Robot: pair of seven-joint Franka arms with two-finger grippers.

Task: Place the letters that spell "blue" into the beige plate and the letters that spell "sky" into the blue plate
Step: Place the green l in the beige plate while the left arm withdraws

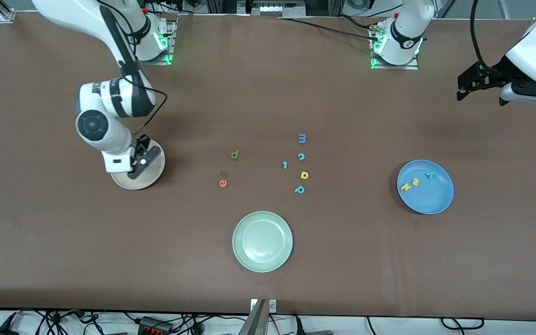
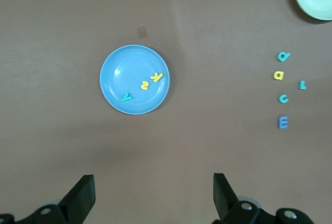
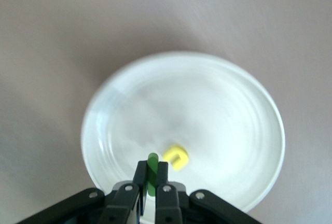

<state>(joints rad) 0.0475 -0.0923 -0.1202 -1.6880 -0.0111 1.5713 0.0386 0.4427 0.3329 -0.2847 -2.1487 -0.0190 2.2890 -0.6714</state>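
Holding my right pincer (image 3: pixel 151 182), pinched on the dark green bar (image 3: pixel 152 168), over the beige plate (image 3: pixel 249 105) near the table's right-arm end; lower, release beside the yellow u (image 3: pixel 176 157). Left pincer (image 2: pixel 153 195) waits spread.

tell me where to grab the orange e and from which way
The orange e lies flat on the table with bare tabletop around it, so come straight down from above and pinch across its outer edges. It looks too thin and flat for a sideways approach; the green letter sits well clear.
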